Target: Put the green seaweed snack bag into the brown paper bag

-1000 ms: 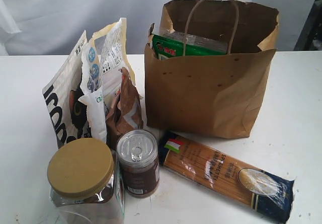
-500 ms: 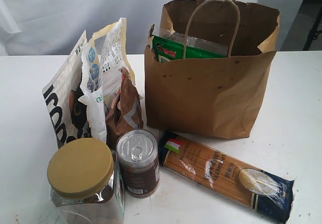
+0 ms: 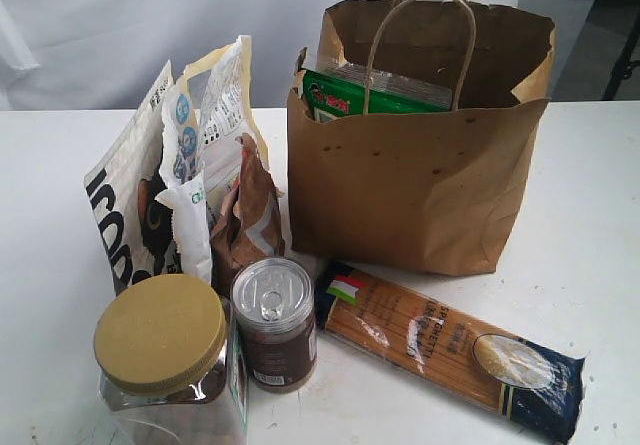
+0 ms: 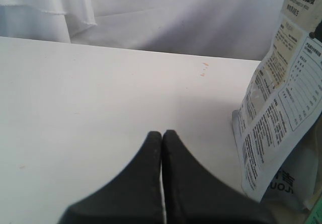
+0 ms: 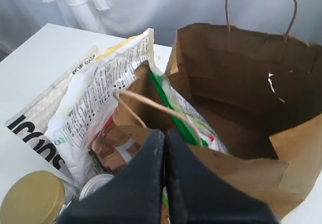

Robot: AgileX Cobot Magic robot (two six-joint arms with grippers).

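Observation:
The brown paper bag (image 3: 420, 175) stands upright at the back of the table, its mouth open. The green seaweed snack bag (image 3: 370, 93) leans inside it against one wall, its top edge showing above the rim. From the right wrist view I look down into the paper bag (image 5: 241, 83) and see the green packet (image 5: 188, 116) within. My right gripper (image 5: 165, 133) hangs above the bag's near rim, shut and empty. My left gripper (image 4: 162, 134) is shut over bare white table, holding nothing. Only the right gripper shows in the exterior view.
A dark-blue spaghetti packet (image 3: 450, 345) lies in front of the bag. Left of it stand a tin can (image 3: 273, 320), a gold-lidded jar (image 3: 165, 355), a crumpled brown pouch (image 3: 248, 215) and white printed bags (image 3: 185, 165). A white bag's printed back (image 4: 282, 108) is near the left gripper.
A dark arm part above the paper bag a second ago is now at the top right of the exterior view. The green packet and the paper bag stay where they were.

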